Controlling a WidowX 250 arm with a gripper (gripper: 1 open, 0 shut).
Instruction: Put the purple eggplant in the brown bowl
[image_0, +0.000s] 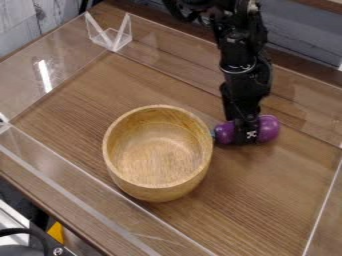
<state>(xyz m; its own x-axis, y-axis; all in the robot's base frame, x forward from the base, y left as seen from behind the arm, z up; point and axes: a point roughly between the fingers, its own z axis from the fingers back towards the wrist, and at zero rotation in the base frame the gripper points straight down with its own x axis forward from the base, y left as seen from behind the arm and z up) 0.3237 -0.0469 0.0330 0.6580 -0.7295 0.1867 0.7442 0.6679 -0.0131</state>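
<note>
The counter (201, 85) is one flat surface of brown wood laminate with fine straight grain, and clear plastic walls (60, 55) stand around it like a low fence. At the far side, one small clear plastic piece (110, 32) with a folded, triangle shape stands upright near the wall. Behind the counter the background is grey and blurred.

There is only this one view, from above and a little in front. In it I count one bowl, one eggplant and one robot arm.

The brown bowl (159, 152) is large, round and made of light wood; the rim is thick and the grain shows as lines inside. It stands in the near middle of the counter and holds nothing.

The purple eggplant (259, 130) is small, glossy and oblong — much smaller than the bowl. It lies on the counter to the right of the bowl, just beside it but not touching it. Its stem cap I cannot make out.

The robot arm (238, 40) is black, made of several joints, and comes down from the top of the picture almost vertical. The pincer (239, 128) is at the eggplant, with its dark fingertips low on the middle part of the fruit. The pictures do not show clearly if it is clenched or released, so I cannot tell — the fingers cover the place of contact.
</note>
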